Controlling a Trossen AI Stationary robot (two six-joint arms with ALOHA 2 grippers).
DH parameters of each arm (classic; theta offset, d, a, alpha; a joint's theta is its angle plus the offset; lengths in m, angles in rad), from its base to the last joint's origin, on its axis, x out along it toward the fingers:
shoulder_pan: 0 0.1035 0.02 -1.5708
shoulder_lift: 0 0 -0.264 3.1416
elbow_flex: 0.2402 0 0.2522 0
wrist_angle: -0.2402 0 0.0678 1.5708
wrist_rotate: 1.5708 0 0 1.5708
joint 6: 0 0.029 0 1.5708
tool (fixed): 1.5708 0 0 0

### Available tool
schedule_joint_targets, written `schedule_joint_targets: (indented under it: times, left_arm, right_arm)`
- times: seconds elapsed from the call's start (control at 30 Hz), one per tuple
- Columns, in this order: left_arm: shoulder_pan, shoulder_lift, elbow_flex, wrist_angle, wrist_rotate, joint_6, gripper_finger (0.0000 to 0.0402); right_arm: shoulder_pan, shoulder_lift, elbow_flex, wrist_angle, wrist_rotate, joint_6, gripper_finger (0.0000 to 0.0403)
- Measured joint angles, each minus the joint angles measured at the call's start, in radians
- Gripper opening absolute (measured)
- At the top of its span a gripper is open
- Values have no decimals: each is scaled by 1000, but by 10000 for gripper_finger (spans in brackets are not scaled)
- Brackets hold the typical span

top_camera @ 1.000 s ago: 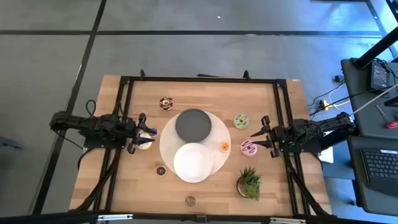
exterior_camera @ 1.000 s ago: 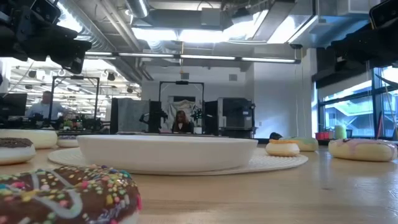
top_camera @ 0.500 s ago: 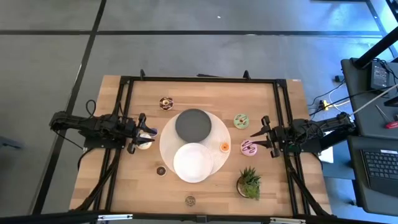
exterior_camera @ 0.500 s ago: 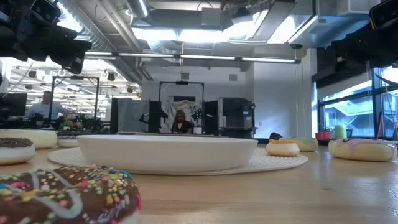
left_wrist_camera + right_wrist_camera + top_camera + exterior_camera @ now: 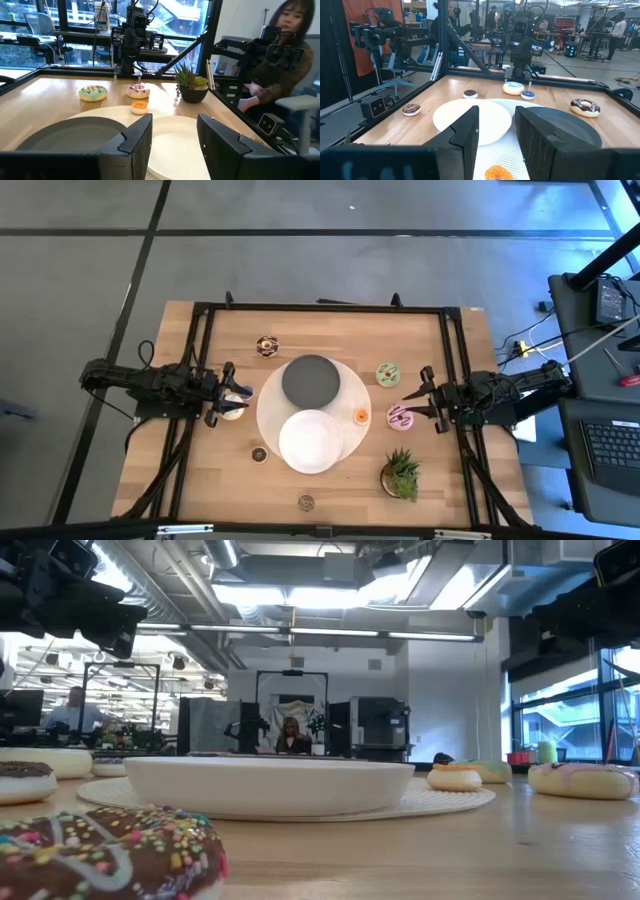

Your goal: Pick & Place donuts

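Note:
The high view shows the donuts lying flat on the wooden table: brown iced [image 5: 266, 346], green [image 5: 388, 374], pink [image 5: 401, 417], mini orange [image 5: 361, 417], white [image 5: 234, 402] with a purple mini [image 5: 245, 392] beside it, dark brown mini [image 5: 259, 454], and a sprinkled brown one [image 5: 306, 502] by the near edge. My left gripper [image 5: 224, 393] [image 5: 175, 145] is open and hangs over the white donut [image 5: 513, 88] at the table's left side. My right gripper [image 5: 418, 398] [image 5: 496, 135] is open at the right side, just right of the pink donut [image 5: 138, 90].
A dark grey plate [image 5: 308, 380] and a white plate [image 5: 310, 442] sit on a round white mat [image 5: 352, 395] at the table's middle. A small potted plant [image 5: 401, 475] stands near the right front corner. A black frame [image 5: 320, 308] rims the table. A person [image 5: 280, 55] sits beyond the table.

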Motion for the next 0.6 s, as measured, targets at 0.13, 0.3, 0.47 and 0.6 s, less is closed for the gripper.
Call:
schedule_joint_targets:
  times: [0.13,0.3,0.47,0.6]
  left_arm:
    - [0,0,0,0,0,0,149]
    - [0,0,0,0,0,0,149]
    - [0,0,0,0,0,0,149]
    - [0,0,0,0,0,0,148]
  right_arm:
    - [0,0,0,0,0,-1,129]
    - [0,0,0,0,0,-1,129]
    - [0,0,0,0,0,-1,129]
    - [0,0,0,0,0,1,129]
